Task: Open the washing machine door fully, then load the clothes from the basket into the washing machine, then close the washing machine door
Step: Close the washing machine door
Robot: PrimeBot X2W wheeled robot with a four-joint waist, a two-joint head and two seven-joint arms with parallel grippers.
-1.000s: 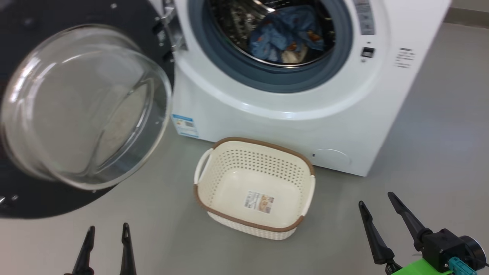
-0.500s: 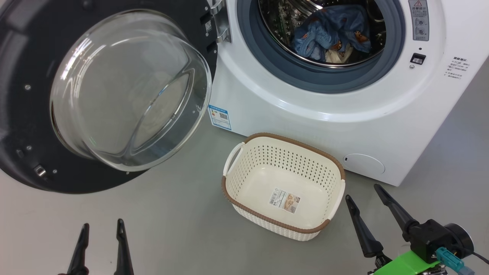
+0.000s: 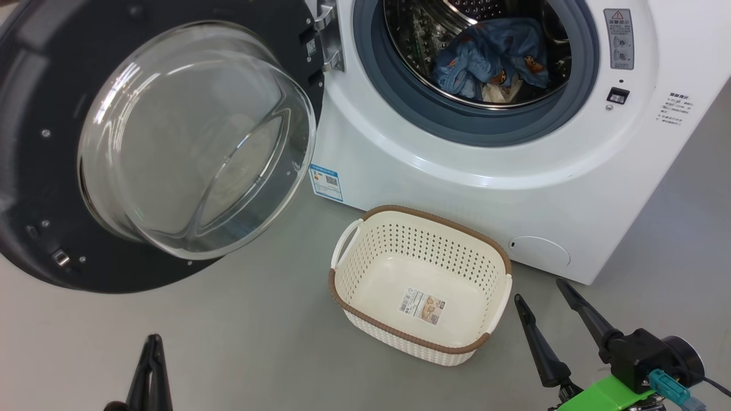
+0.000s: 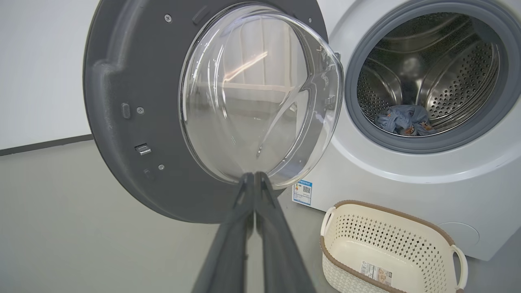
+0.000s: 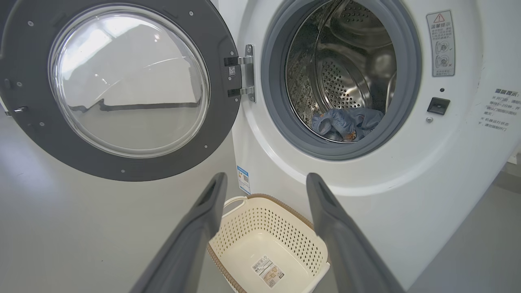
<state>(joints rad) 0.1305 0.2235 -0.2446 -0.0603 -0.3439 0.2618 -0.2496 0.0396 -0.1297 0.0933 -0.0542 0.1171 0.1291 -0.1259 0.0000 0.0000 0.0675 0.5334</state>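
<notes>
- White sheet metal on the washing machine [image 3: 457, 188], which stands on a grey floor [image 3: 228, 331]. Its round opening is uncovered.
- The door [image 3: 34, 85] is swung wide to the robot's left on its metal hinge [image 3: 326, 40], with the inner face turned toward us. It has a dark rim, and the clear domed glass window [image 3: 194, 142] bulges out from it.
- We find the clothes inside the steel drum [image 3: 422, 34], low down and just behind the grey-blue seal [image 3: 400, 97].
- The light blue garment [image 3: 491, 54], with small orange-brown prints, lies bunched on top. The cream-yellow garment [image 3: 497, 94] peeks out under its front edge, touching it.
- The basket [image 3: 434, 214] sits upright on the floor just in front of the machine, below the opening and a little to the right of the door. We cannot tell whether it touches the machine.
- The basket's bare bottom carries a paper label [image 3: 421, 306].
- A small blue sticker [image 3: 326, 182] sits on the machine's lower front corner, between the door and the basket.
- The left gripper [image 3: 153, 338] is low at the bottom left of the head view. Its two dark fingers are pressed together tip to tip, pinching nothing.
- In the left wrist view the left gripper points toward the lower edge of the glass window. The head view shows it well apart from the door.
- The right gripper [image 3: 538, 289] is at the bottom right, fingers spread wide and holding nothing, just beside the basket's right end.
- In the right wrist view the basket shows in the gap between the fingers, lower than the tips.
</notes>
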